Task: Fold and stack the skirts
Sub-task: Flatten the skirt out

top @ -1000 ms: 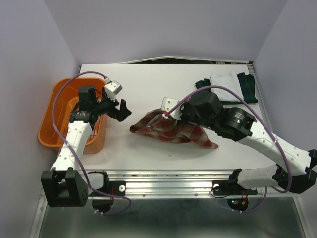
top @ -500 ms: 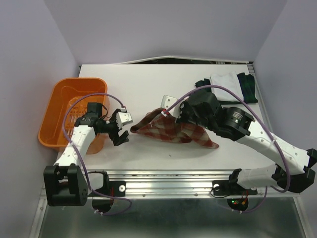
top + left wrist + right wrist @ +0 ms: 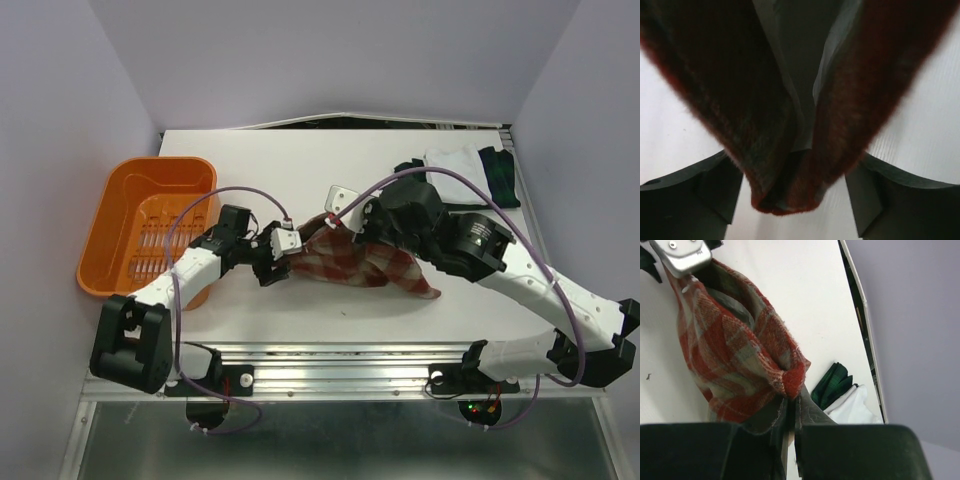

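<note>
The red-and-tan plaid skirt (image 3: 350, 262) lies bunched mid-table, its upper edge lifted. My right gripper (image 3: 345, 226) is shut on that edge; in the right wrist view the jaws (image 3: 790, 415) pinch the red-and-tan plaid cloth itself. My left gripper (image 3: 275, 265) is at the skirt's left corner. The left wrist view shows that corner (image 3: 785, 197) hanging between its wide-apart fingers (image 3: 695, 195), not pinched. The white skirt (image 3: 455, 160) lies on the dark green plaid skirt (image 3: 500, 178) at the far right; both also show as the white skirt (image 3: 855, 407) and the green skirt (image 3: 832, 385).
An orange plastic basket (image 3: 160, 166) stands at the table's left edge, beside the left arm. The table's back edge (image 3: 330, 128) meets the wall. The right arm's forearm stretches across the near right of the table.
The left arm has swung from over the basket rightward and down to the red plaid skirt's left corner. The right gripper kept its hold and barely moved.
</note>
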